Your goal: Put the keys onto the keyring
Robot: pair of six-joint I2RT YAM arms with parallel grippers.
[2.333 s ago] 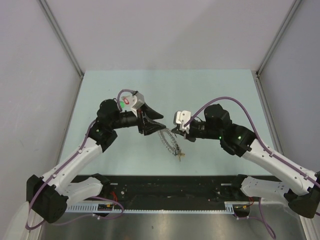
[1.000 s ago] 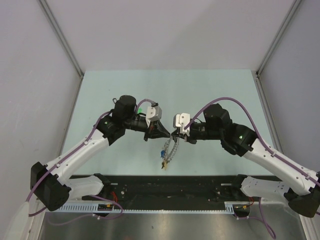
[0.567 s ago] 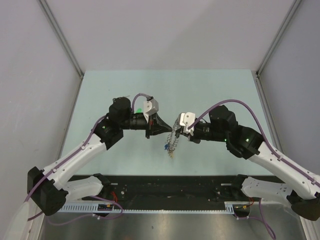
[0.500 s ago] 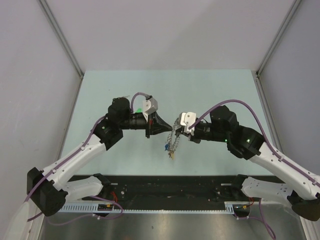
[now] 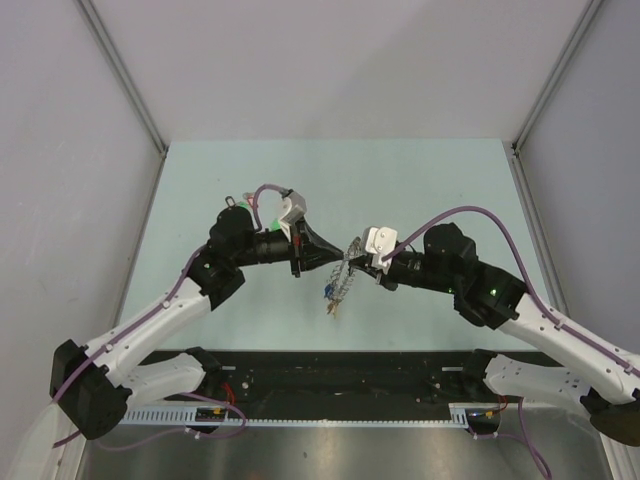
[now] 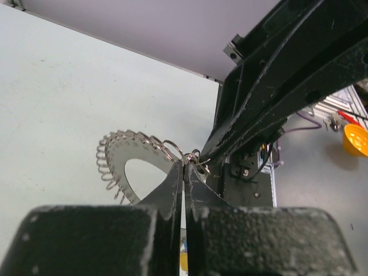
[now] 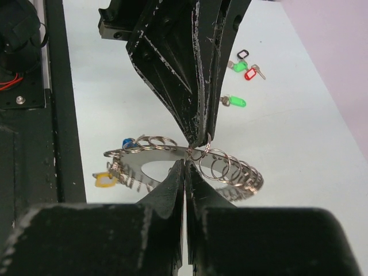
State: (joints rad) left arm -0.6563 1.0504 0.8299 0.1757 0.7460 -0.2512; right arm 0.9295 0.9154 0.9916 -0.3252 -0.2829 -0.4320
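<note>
Noted left gripper [image 6: 184, 168] pinched shut on rim of keyring [image 6: 123, 150], right gripper [image 7: 185, 168] clamped tight on same rim, tip to tip. Found keyring suspended between both above table [image 5: 420, 180]. Recorded blue- and yellow-tagged keys [image 7: 103, 180] hanging from it, loose keys [image 7: 234, 102] lying on table well apart.

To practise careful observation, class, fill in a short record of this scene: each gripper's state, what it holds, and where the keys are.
Left gripper: shut on the wide silvery coiled metal keyring
Right gripper: shut on the same keyring
Hanging from it: blue-tagged key, yellow-tagged key
Loose on pale table: two green-tagged keys, red-tagged key, black-tagged key
</note>
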